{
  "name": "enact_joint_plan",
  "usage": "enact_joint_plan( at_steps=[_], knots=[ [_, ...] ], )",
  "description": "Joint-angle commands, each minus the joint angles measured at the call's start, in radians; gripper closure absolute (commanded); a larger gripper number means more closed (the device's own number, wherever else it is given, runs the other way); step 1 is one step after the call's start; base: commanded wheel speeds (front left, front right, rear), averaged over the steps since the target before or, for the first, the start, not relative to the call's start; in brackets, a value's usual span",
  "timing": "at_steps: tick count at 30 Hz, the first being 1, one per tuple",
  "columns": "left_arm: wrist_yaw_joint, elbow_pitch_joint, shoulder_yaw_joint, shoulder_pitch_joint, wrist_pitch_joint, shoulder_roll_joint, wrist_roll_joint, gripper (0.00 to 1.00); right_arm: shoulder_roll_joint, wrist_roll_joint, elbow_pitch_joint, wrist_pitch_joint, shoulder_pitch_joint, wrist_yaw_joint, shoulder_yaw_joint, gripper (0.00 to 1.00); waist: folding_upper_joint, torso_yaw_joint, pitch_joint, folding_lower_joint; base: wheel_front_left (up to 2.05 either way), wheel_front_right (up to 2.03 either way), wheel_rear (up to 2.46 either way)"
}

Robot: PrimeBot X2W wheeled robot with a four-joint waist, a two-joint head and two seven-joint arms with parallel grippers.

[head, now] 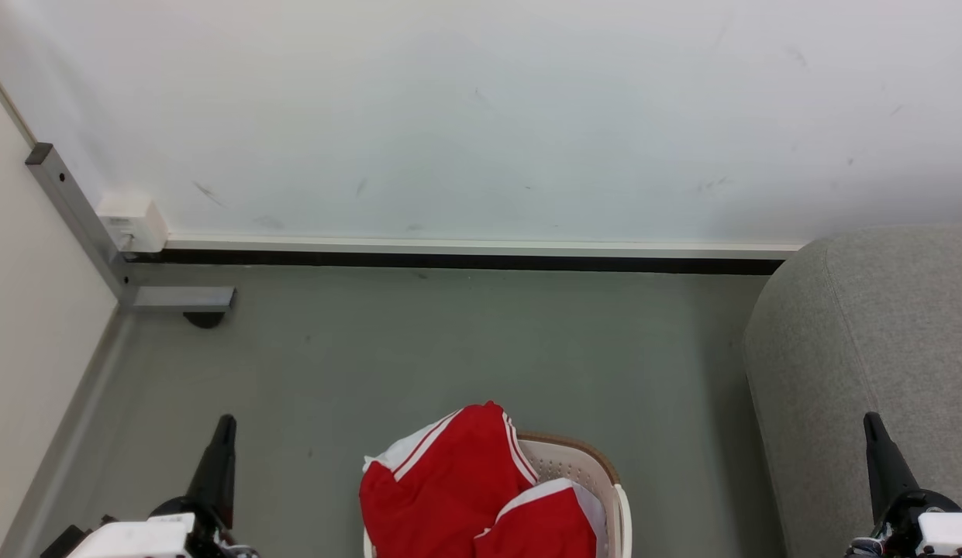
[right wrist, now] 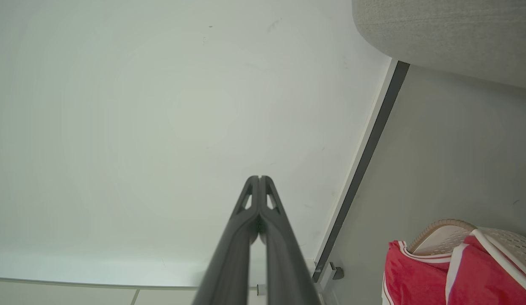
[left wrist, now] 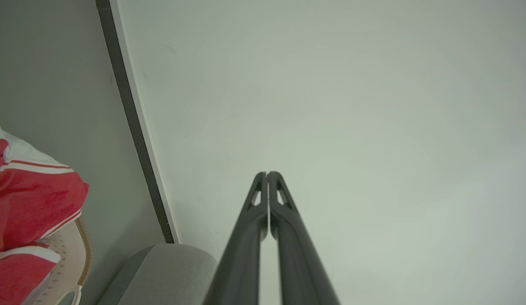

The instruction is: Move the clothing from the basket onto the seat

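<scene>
Clothing (head: pixel 457 488) is sitting heaped in basket (head: pixel 577 453) at bottom centre of head view. It's red w/ white stripes, bulging above the rim & covering basket's L side, while the R part of the brown rim & perforated wall are showing bare. Basket is standing on floor (head: pixel 449 341), its R edge near seat (head: pixel 868 349) but apart, w/ a strip of floor lying open btwn them. Seat is taking up the R side, its rounded corner reaching close to wall (head: pixel 481 116); can't tell if it's touching. L end effector (head: pixel 225 425) is hanging at lower L, fingers pressed together & pinching nothing, tip pointing toward wall, well apart from basket w/ bare floor btwn. R end effector (head: pixel 870 420) is hanging at lower R, fingers also pressed together & holding nothing, its tip showing against seat's side in head view. Wrist views are showing each pair of fingers meeting tip to tip against plain wall. Floor ahead of basket is lying open up to dark skirting (head: pixel 465 262) running along wall's foot. At far L a grey metal post (head: pixel 70 205) is slanting down to a short foot bar on floor, w/ a small white box (head: pixel 132 223) sitting just beside it at wall's base. A pale panel (head: pixel 23 325) is closing off the L edge.
</scene>
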Motion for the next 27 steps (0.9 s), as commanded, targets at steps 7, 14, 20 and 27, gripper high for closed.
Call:
enact_joint_plan(
  at_steps=[7,14,20,27],
  knots=[
    [-0.005,-0.004,0.001,-0.008,0.003,0.002,-0.014,1.0,-0.007,0.0,-0.005,0.003,-0.013,-0.002,-0.003,1.0,0.0,0.0,0.0,0.0,0.0,0.0,0.0],
    [-0.005,-0.004,0.001,-0.008,0.003,0.002,-0.014,1.0,-0.007,0.0,-0.005,0.003,-0.013,-0.002,-0.003,1.0,0.0,0.0,0.0,0.0,0.0,0.0,0.0],
    [-0.005,-0.004,0.001,-0.008,0.003,0.002,-0.014,1.0,-0.007,0.0,-0.005,0.003,-0.013,-0.002,-0.003,1.0,0.0,0.0,0.0,0.0,0.0,0.0,0.0],
    [-0.005,-0.004,0.001,-0.008,0.003,0.002,-0.014,1.0,-0.007,0.0,-0.005,0.003,-0.013,-0.002,-0.003,1.0,0.0,0.0,0.0,0.0,0.0,0.0,0.0]
  ],
)
